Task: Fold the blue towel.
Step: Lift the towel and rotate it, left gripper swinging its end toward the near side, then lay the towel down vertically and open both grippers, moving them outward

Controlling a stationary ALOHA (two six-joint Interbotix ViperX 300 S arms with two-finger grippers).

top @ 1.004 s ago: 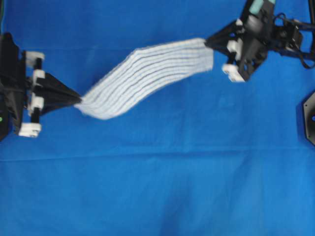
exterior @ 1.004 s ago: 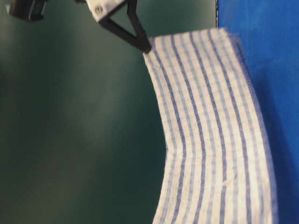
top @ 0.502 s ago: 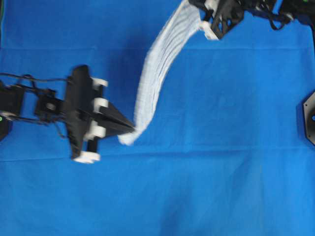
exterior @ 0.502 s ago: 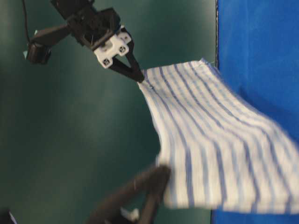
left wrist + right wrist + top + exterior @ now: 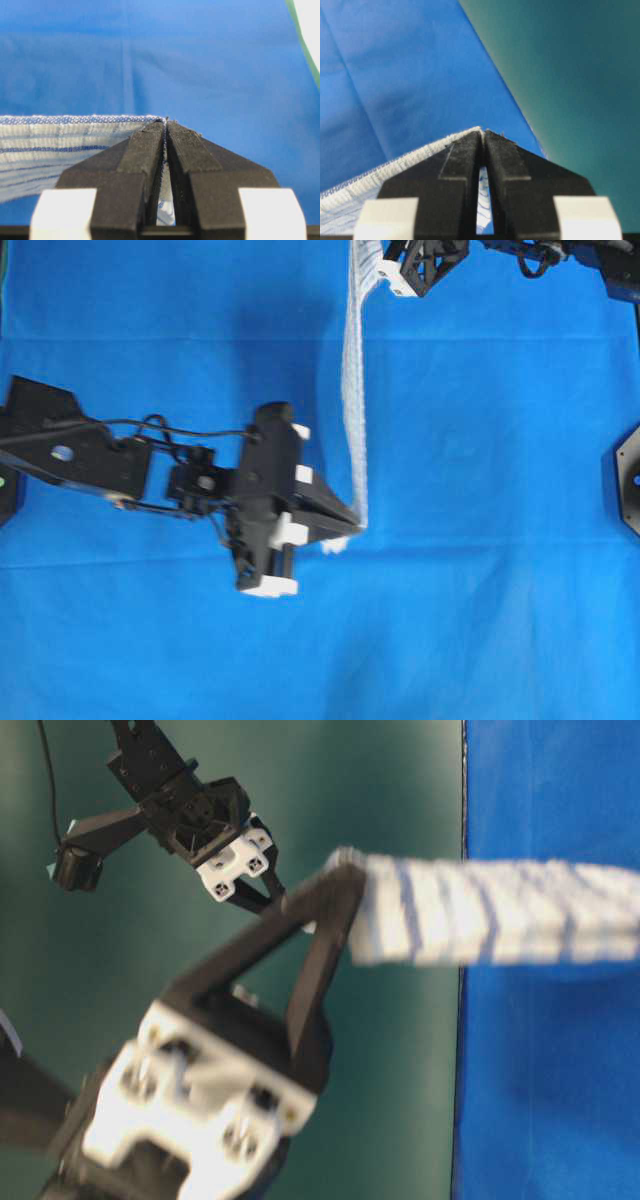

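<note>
The blue towel (image 5: 352,390) — woven white cloth, finely striped — hangs taut, edge-on above the smooth blue table cover (image 5: 480,620); left gripper (image 5: 357,524) and right gripper (image 5: 380,262) each pinch a corner, jaws closed.

I see a tabletop (image 5: 480,620) draped in a plain blue cover with faint fold creases; behind it stands a dark green wall (image 5: 380,780), evenly lit.
</note>
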